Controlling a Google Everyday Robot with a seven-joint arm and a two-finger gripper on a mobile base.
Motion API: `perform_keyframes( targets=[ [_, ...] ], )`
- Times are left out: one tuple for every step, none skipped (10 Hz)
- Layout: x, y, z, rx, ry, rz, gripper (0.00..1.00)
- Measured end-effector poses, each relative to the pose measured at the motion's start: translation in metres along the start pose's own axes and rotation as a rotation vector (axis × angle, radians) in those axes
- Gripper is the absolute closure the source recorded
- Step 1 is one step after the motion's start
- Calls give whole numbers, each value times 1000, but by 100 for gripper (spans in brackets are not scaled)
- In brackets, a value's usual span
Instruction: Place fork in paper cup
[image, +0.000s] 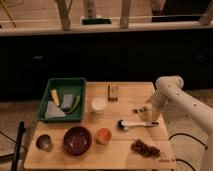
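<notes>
The fork (138, 108) is a small silvery piece lying on the right part of the wooden table (125, 152), partly hidden by my arm. My gripper (146, 112) hangs from the white arm (170, 87) and sits low over the table, right beside the fork's right end. The paper cup (98, 105) is white with a pale rim and stands upright near the table's middle, well to the left of the gripper. I cannot tell whether the gripper touches the fork.
A white-handled tool with a dark head (134, 124) lies just in front of the gripper. An orange cup (103, 135), dark red bowl (77, 140) and grey metal cup (44, 143) stand along the front. A green tray (79, 83) is at left. A brown cluster (145, 148) lies front right. A small object (113, 92) lies at the back.
</notes>
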Motion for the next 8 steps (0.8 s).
perform_keyframes(
  targets=[
    [-2, -2, 2, -1, -1, -12, 24],
    [-2, -2, 4, -2, -2, -23, 24],
    [-2, -3, 5, 2, -4, -33, 24],
    [-3, -5, 7, 10, -9, -45, 24],
    [-2, -6, 8, 16, -13, -54, 24],
    [-3, -7, 9, 21, -18, -62, 25],
    [-3, -8, 10, 28, -24, -71, 31],
    [-2, -9, 11, 32, -28, -79, 40]
  ],
)
